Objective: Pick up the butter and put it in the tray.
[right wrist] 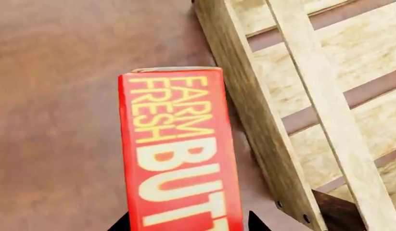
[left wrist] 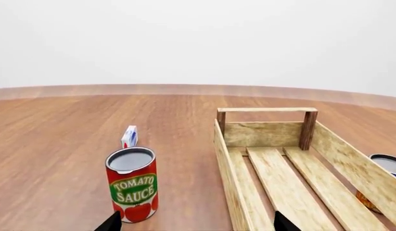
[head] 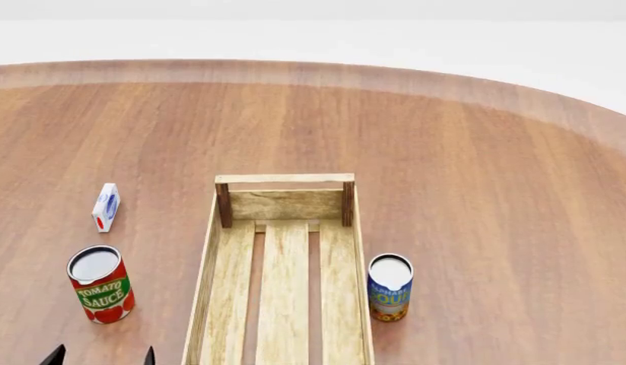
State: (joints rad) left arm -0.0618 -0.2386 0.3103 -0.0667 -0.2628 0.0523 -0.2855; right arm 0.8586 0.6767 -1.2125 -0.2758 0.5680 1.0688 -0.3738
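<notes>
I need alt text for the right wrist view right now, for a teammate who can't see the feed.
A red butter carton lettered "FARM FRESH BUTT" in yellow fills the centre of the view, with two dark fingertips of the right hand at either side of its near end. Beside it runs the side wall of the pale wooden tray, over the brown table.

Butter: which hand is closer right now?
Right. The right hand has its fingertips either side of the butter, beside the tray. The left hand is by the tomato sauce can.
</notes>
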